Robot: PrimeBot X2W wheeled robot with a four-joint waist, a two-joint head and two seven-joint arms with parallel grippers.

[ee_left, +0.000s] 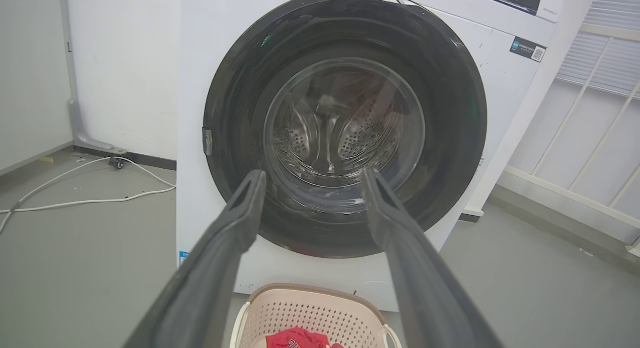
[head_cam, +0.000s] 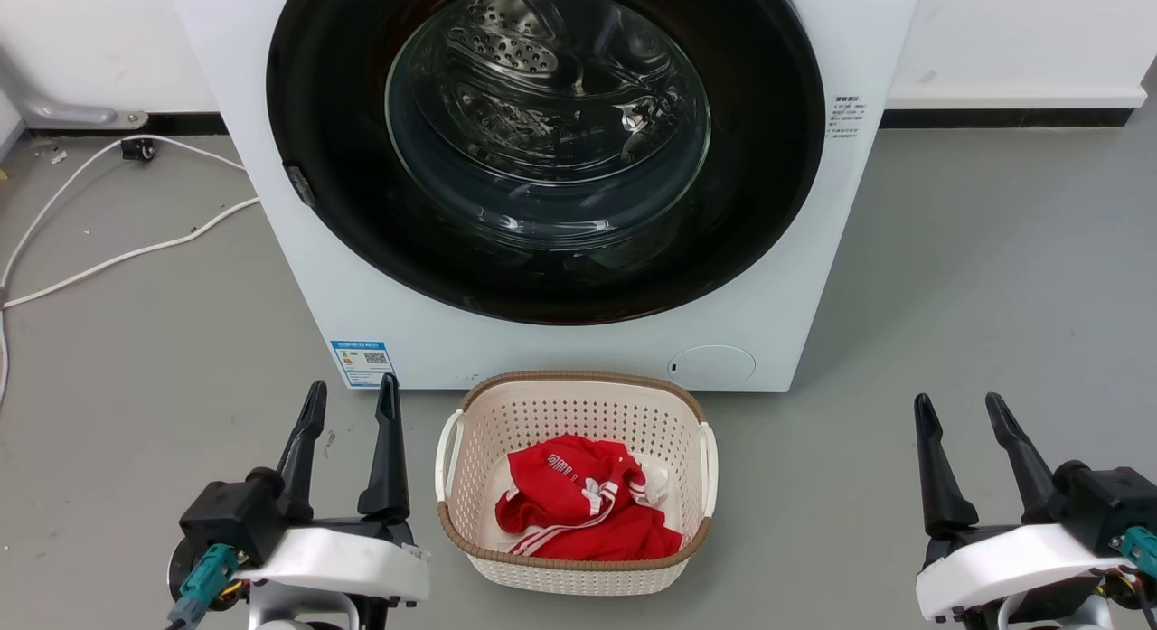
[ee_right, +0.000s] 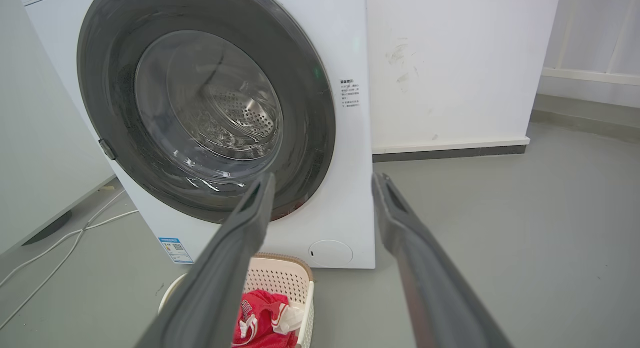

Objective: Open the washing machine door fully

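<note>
The washing machine (head_cam: 841,277) is a white box straight ahead on the grey floor. Its door (head_cam: 343,196) is a wide glossy black ring around a clear glass bowl, and it lies flat against the machine's front, closed. A small grey latch tab (head_cam: 299,184) sits on the door's left rim. The door (ee_left: 440,153) also faces the left wrist view and appears in the right wrist view (ee_right: 115,123). My left gripper (head_cam: 352,397) is open at lower left, well short of the machine. My right gripper (head_cam: 956,410) is open at lower right, holding nothing.
A cream laundry basket (head_cam: 578,397) with red clothing (head_cam: 578,508) stands on the floor between my grippers, right in front of the machine. White cables (head_cam: 117,255) trail over the floor at left. A white wall runs behind, and a railing (ee_left: 595,138) stands to the right.
</note>
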